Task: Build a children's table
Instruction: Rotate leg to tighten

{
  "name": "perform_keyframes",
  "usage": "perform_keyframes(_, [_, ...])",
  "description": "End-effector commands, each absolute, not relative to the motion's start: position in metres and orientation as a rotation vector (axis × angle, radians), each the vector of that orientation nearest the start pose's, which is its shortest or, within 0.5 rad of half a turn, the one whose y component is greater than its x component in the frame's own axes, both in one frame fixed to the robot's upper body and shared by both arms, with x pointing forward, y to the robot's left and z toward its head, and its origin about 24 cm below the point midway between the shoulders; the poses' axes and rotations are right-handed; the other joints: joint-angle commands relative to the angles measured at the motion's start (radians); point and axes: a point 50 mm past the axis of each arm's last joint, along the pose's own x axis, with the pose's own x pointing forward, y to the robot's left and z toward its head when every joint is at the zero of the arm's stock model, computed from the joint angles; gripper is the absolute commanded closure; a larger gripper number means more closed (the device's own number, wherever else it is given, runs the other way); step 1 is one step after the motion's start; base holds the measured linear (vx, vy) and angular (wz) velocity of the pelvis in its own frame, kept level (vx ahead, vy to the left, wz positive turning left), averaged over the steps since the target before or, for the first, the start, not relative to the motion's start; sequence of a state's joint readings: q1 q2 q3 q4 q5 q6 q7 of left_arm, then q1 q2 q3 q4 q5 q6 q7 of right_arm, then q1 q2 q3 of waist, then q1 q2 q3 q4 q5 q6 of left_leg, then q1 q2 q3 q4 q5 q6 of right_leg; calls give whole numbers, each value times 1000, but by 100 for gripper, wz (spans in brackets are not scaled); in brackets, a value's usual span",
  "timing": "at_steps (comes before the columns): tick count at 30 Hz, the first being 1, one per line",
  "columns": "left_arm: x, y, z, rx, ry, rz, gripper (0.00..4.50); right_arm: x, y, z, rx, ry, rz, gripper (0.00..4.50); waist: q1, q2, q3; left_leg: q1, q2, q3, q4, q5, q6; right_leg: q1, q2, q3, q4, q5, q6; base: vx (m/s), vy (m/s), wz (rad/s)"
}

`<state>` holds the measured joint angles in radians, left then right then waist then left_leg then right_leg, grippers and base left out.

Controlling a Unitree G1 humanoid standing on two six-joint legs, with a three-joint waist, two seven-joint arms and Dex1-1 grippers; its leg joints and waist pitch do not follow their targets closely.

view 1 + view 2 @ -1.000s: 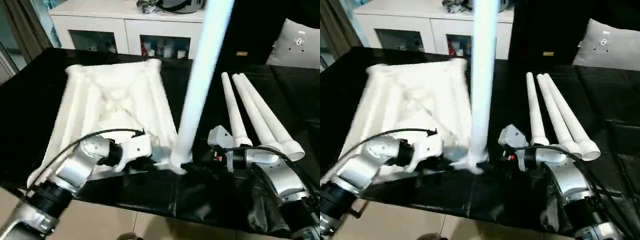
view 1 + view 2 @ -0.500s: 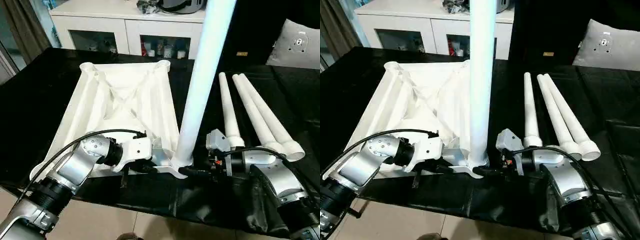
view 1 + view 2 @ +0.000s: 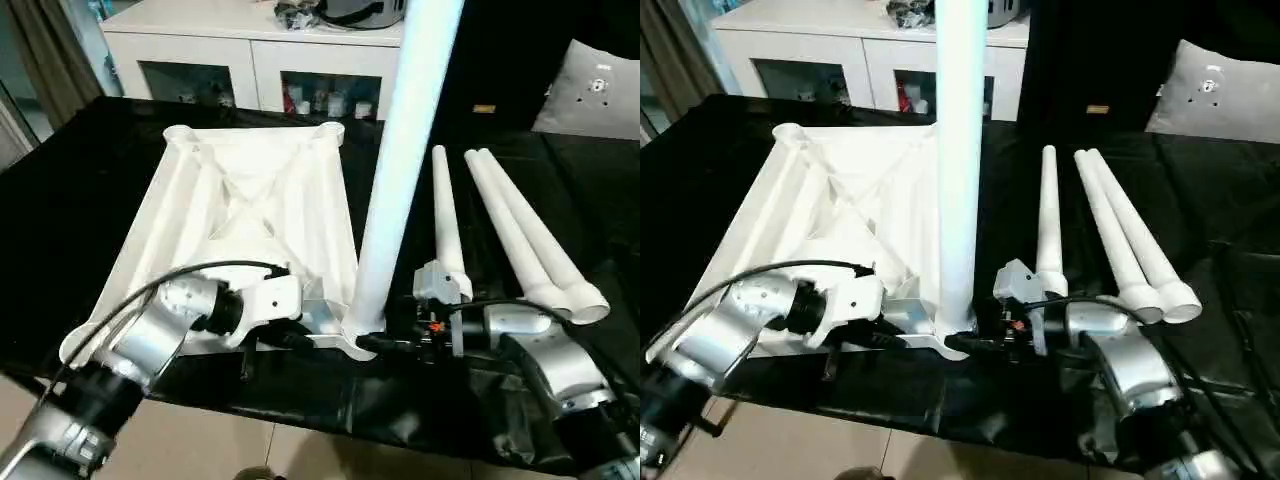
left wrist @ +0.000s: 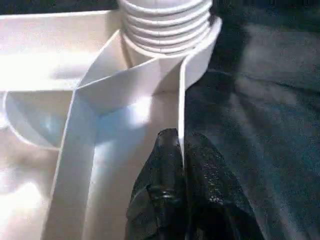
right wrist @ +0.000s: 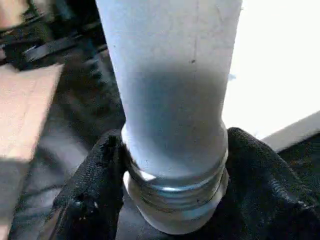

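From the head views, the white plastic rectangular table top [image 3: 250, 225] lies ribbed underside up on the black-covered bench [image 3: 70, 190]. One long white tapered tube leg [image 3: 400, 170] stands upright in the top's near corner socket [image 3: 358, 335]. The left pincer [image 3: 290, 338] sits at the top's near rim just beside that socket; the right pincer [image 3: 985, 340] reaches the leg's base from the other side. Three more white tube legs [image 3: 510, 225] lie on the bench beyond the right arm.

Left wrist view: the left pincer [image 4: 181, 150] is pinched tight on the top's thin rim wall, below the threaded leg end [image 4: 167, 25].

Right wrist view: the right pincer's fingers [image 5: 95, 185] are clamped on either side of the leg's threaded base [image 5: 175, 192].
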<state>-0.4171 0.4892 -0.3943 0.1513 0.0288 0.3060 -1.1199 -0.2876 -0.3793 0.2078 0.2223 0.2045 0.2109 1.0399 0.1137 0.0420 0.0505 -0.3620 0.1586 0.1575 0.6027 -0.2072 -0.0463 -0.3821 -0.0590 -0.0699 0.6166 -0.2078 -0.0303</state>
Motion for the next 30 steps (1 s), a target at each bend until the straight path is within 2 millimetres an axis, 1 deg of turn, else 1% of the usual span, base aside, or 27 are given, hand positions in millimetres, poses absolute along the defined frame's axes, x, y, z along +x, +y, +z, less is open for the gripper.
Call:
perform_keyframes(1, [280, 110, 58, 475, 443, -1254, 450, 276, -117, 33, -88, 336, 1120, 183, -8, -16, -44, 2, 69, -24, -82, -188, 34, 42, -103, 56, -93, -357, -169, 0, 0, 0])
perform_keyframes(2, [281, 107, 59, 456, 436, -1217, 450, 279, -114, 32, -76, 336, 1082, 183, -13, -14, -43, 0, 71, -26, -86, -201, 24, 44, -103, 55, -89, -381, -164, 0, 0, 0])
perform_keyframes(3, [282, 103, 61, 429, 428, -1169, 450, 283, -110, 30, -61, 336, 1034, 183, -22, -16, -42, 5, 69, -26, -86, -227, 14, 39, -103, 55, -98, -432, -148, 0, 0, 0])
perform_keyframes(4, [286, 94, 64, 382, 413, -1070, 450, 290, -101, 28, -26, 335, 937, 183, -28, -19, -41, 5, 67, -27, -86, -231, 11, 39, -103, 55, -99, -444, -147, 0, 0, 0])
perform_keyframes(5, [287, 91, 65, 369, 408, -1035, 450, 293, -98, 27, -13, 335, 902, 183, -38, -16, -40, 2, 66, -30, -87, -228, 5, 41, -104, 52, -102, -460, -139, 0, 0, 0])
perform_keyframes(6, [288, 89, 66, 362, 404, -1014, 450, 295, -97, 26, -7, 335, 875, 183, -41, -18, -43, 2, 64, -30, -87, -225, 9, 41, -103, 53, -105, -452, -129, 0, 0, 0])
perform_keyframes(7, [288, 88, 66, 362, 404, -1013, 450, 295, -97, 26, -7, 335, 873, 183, -43, -19, -46, 1, 65, -29, -85, -212, 14, 42, -102, 55, -103, -424, -132, 0, 0, 0])
perform_keyframes(8, [288, 81, 68, 358, 396, -970, 450, 299, -93, 23, -4, 346, 814, 183, -46, -19, -47, 0, 67, -27, -84, -191, 24, 40, -101, 58, -99, -369, -146, 0, 0, 0])
perform_keyframes(9, [288, 76, 68, 351, 393, -952, 450, 300, -91, 22, -2, 353, 792, 184, -47, -18, -47, 1, 65, -24, -81, -175, 34, 38, -97, 57, -98, -331, -160, 0, 0, 0])
perform_keyframes(10, [288, 73, 68, 343, 392, -944, 450, 302, -91, 21, -9, 351, 770, 184, -47, -19, -49, 2, 65, -22, -80, -167, 37, 39, -96, 57, -95, -310, -168, 0, 0, 0])
perform_keyframes(11, [287, 68, 68, 332, 390, -935, 450, 304, -91, 21, -10, 345, 731, 184, -44, -18, -51, 1, 64, -20, -76, -132, 52, 39, -97, 59, -92, -248, -184, 0, 0, 0])
perform_keyframes(12, [287, 66, 68, 330, 390, -933, 450, 305, -92, 21, -10, 342, 718, 149, -44, -19, -52, 0, 63, -19, -75, -123, 57, 41, -97, 58, -91, -236, -186, 0, 0, 0])
perform_keyframes(13, [286, 65, 68, 333, 390, -930, 450, 306, -93, 22, -2, 334, 709, 149, -43, -19, -52, -2, 64, -19, -75, -114, 61, 42, -98, 58, -90, -225, -188, 0, 0, 0])
perform_keyframes(15, [286, 64, 68, 349, 388, -925, 450, 307, -96, 25, 24, 310, 706, 111, -39, -17, -56, -5, 65, -20, -73, -78, 77, 46, -96, 57, -83, -162, -196, 0, 0, 0])
perform_keyframes(16, [286, 65, 68, 352, 388, -926, 450, 307, -98, 26, 29, 302, 702, 111, -39, -17, -57, -6, 66, -21, -73, -69, 80, 46, -95, 56, -80, -143, -200, 0, 0, 0])
perform_keyframes(17, [287, 67, 68, 357, 390, -928, 450, 307, -100, 28, 23, 291, 703, 95, -36, -14, -63, -6, 68, -21, -68, -40, 92, 46, -94, 56, -70, -66, -217, 0, 0, 0])
perform_keyframes(18, [287, 68, 68, 360, 391, -929, 450, 307, -101, 29, 18, 283, 705, 95, -34, -14, -64, -7, 68, -21, -66, -28, 97, 46, -94, 56, -68, -40, -223, 0, 0, 0])
perform_keyframes(19, [287, 71, 68, 372, 397, -927, 450, 307, -105, 30, 1, 269, 708, 83, -34, -14, -64, -7, 68, -21, -66, -28, 97, 46, -94, 56, -68, -40, -223, 0, 0, 0])
perform_keyframes(20, [288, 76, 67, 391, 403, -929, 450, 307, -111, 33, -28, 247, 718, 73, -28, -9, -66, -9, 67, -21, -62, -7, 111, 45, -93, 55, -60, 19, -234, 0, 0, 0])
perform_keyframes(21, [288, 77, 67, 395, 406, -933, 450, 307, -112, 34, -38, 241, 722, 65, -27, -12, -66, -10, 66, -19, -61, -6, 120, 45, -92, 55, -59, 38, -238, 0, 0, 0])
perform_keyframes(22, [289, 81, 66, 410, 415, -947, 450, 306, -118, 37, -71, 221, 741, 57, -24, -11, -64, -9, 67, -20, -61, -11, 122, 44, -93, 54, -60, 34, -238, 0, 0, 0])
perform_keyframes(23, [288, 84, 65, 427, 419, -971, 450, 305, -123, 40, -99, 208, 764, 39, -22, -10, -63, -9, 67, -18, -61, -30, 122, 45, -94, 55, -63, 11, -239, 0, 0, 0])
perform_keyframes(24, [288, 84, 65, 429, 418, -974, 450, 305, -123, 40, -102, 207, 766, 29, -20, -11, -62, -9, 67, -19, -62, -40, 121, 45, -94, 54, -65, -3, -237, 0, 0, 0])
perform_keyframes(25, [287, 85, 64, 436, 424, -991, 450, 304, -127, 42, -120, 202, 784, 29, -21, -12, -61, -9, 67, -18, -62, -50, 117, 45, -94, 55, -67, -16, -235, 0, 0, 0])
perform_keyframes(26, [286, 86, 63, 439, 427, -1007, 450, 303, -130, 43, -135, 198, 803, 21, -21, -11, -59, -8, 68, -19, -64, -68, 111, 45, -93, 54, -69, -46, -231, 0, 0, 0])
perform_keyframes(27, [284, 88, 62, 449, 425, -1053, 450, 301, -136, 47, -165, 192, 841, 13, -21, -11, -58, -6, 69, -18, -66, -86, 104, 45, -94, 55, -72, -75, -225, 0, 0, 0])
perform_keyframes(30, [282, 94, 60, 480, 441, -1123, 450, 297, -148, 54, -199, 185, 936, 6, -15, -10, -55, -2, 70, -18, -67, -114, 99, 42, -93, 57, -77, -118, -213, 0, 0, 0])
